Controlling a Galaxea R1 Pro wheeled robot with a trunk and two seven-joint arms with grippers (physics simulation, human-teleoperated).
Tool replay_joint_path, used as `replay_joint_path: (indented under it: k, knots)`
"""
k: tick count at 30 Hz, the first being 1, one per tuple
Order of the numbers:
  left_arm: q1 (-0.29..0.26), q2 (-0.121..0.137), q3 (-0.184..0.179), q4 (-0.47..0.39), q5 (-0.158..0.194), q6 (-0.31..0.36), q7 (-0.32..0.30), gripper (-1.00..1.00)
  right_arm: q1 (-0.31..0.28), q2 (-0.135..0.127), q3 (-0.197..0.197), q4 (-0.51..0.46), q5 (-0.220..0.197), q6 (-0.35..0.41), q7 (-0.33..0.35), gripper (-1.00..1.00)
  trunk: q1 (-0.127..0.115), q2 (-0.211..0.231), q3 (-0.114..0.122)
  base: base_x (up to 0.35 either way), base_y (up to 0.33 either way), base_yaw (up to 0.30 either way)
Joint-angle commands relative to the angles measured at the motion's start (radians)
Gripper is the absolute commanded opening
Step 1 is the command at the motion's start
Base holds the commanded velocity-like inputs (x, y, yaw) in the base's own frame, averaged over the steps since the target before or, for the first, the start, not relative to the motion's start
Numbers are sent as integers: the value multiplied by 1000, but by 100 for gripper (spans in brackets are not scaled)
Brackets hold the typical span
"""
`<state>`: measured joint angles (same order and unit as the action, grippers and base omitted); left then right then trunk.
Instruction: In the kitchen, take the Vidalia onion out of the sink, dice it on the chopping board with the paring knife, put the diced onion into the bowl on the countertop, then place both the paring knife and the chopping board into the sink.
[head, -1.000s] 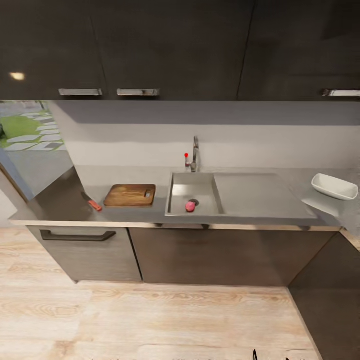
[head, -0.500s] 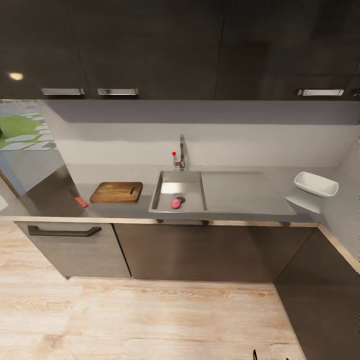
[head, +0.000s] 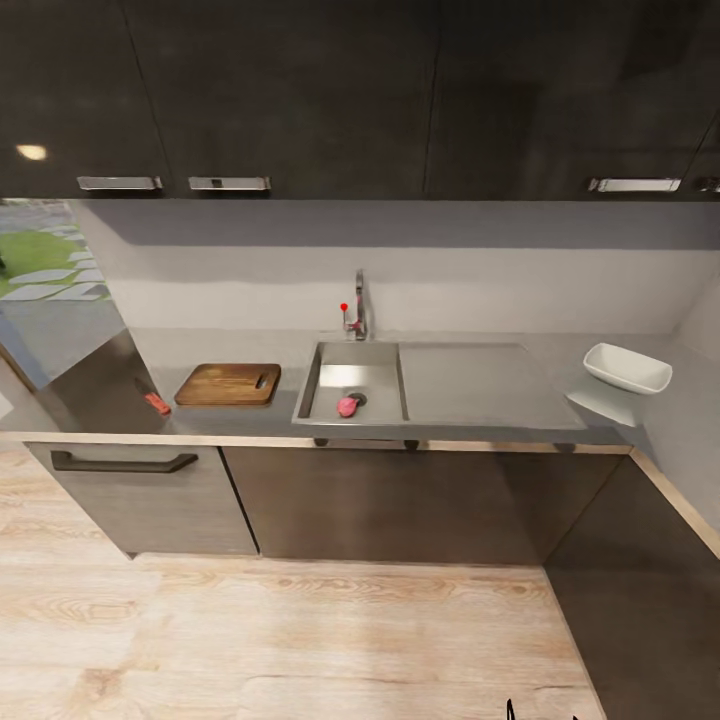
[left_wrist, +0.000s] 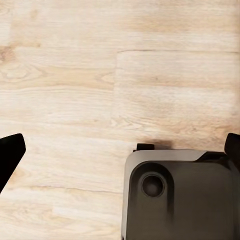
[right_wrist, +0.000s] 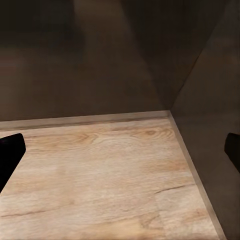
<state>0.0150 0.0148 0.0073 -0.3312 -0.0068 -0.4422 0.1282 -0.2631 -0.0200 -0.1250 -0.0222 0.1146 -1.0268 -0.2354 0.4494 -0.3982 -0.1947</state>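
Left hand (left_wrist: 120, 150) hung low over the wood floor (left_wrist: 100, 75), fingertips wide apart at the frame edges, holding nothing; the robot's own dark base (left_wrist: 175, 195) sat just below it. Right hand (right_wrist: 120, 150) likewise spread wide and empty, aimed at the floor where it met the dark cabinet fronts (right_wrist: 100, 60) in the corner.

Outward from there, in the head view: sink (head: 352, 417) roughly dead centre, Vidalia onion (head: 347, 406) in the basin touching or just beside the drain. Chopping board (head: 229, 384) on the table (head: 480, 385) at 9 o'clock of the sink, well apart from the onion. Paring knife (head: 155, 401) further out at 9 o'clock of the board, red handle toward the table's front edge. Bowl (head: 627, 368) far out at 3 o'clock, past the drainboard, near the corner.

Change over the last second: the whole picture slid left, fast at first, then barely. That was camera/base motion, not the objects. Sink came from right of centre to about centre. Reads as the base lining up on the sink and nearly settled.

Task-wise: nothing started. Onion not yet picked, arms down. Next call is probably closing in and raising an arm toward the basin.
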Motion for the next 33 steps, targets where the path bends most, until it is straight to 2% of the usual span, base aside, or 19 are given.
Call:
replay_joint_path:
  k: [1,9,26,30,32,33]
  knots:
    - [0,0,0,-2,-1,-1,2,100,-1,0,-8,1,11,-3,-4,100,1,-2,-2,0,0,-41]
    - [0,0,0,-2,-1,-1,2,100,-1,1,-7,1,11,-3,-4,100,1,-2,2,0,0,-104]
    - [0,-1,2,-2,0,1,4,100,-1,3,-7,1,11,-3,-4,100,1,-2,3,0,0,-8]
    - [0,-6,3,-43,0,13,8,100,-1,3,-7,1,11,-3,-4,100,1,-2,3,0,0,0]
    - [0,-16,3,-83,-1,38,8,100,-1,3,-7,1,11,-3,-4,100,1,-2,3,0,0,0]
    - [0,-25,3,-120,-2,72,8,100,-1,3,-7,1,11,-3,-4,100,1,-2,3,0,0,0]
